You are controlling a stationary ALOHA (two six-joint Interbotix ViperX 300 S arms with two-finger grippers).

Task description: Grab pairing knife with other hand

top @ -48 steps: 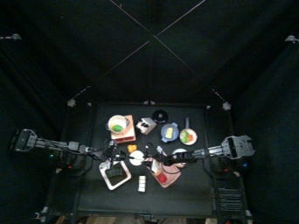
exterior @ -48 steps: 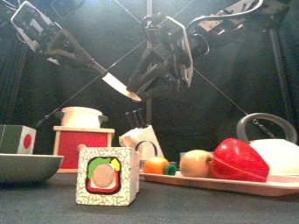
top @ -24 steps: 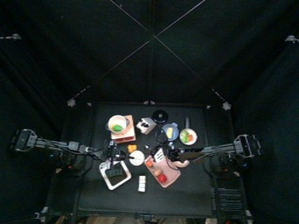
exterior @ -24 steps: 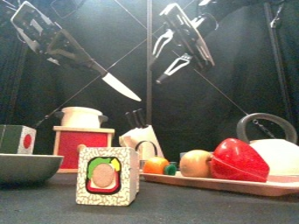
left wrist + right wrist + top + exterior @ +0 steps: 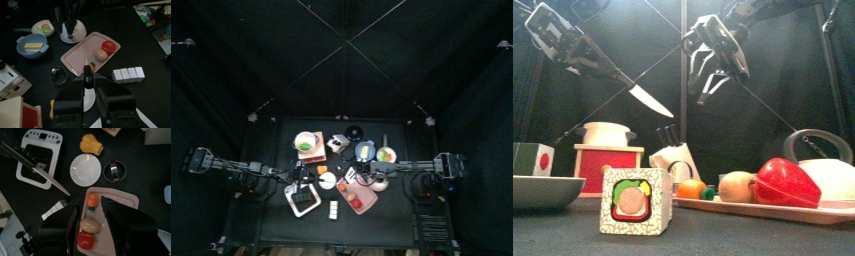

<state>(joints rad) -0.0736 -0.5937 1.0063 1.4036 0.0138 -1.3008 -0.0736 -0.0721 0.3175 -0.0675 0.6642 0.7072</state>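
Note:
The paring knife [image 5: 647, 99] hangs in the air, its pale blade slanting down to the right from a dark handle. My left gripper [image 5: 596, 68] is shut on that handle at the upper left of the front view. Seen from the left wrist, the jaws [image 5: 89, 84] pinch the knife [image 5: 89, 74] edge-on above the table. My right gripper [image 5: 714, 85] is open and hovers a little to the right of the blade, apart from it. In the right wrist view the knife [image 5: 45, 174] lies across a white scale [image 5: 40, 158], beyond my open right gripper [image 5: 90, 215].
Below stand a pink tray [image 5: 774, 210] holding a red pepper [image 5: 787, 183] and an onion [image 5: 738, 186], a row of small sushi-roll blocks [image 5: 631, 200], a red box [image 5: 607, 162], a knife block [image 5: 673, 155] and a white plate [image 5: 87, 169].
One second ago the right gripper was close around the blade. It pulled up and to the right, then came down slightly. The left gripper and knife have stayed put.

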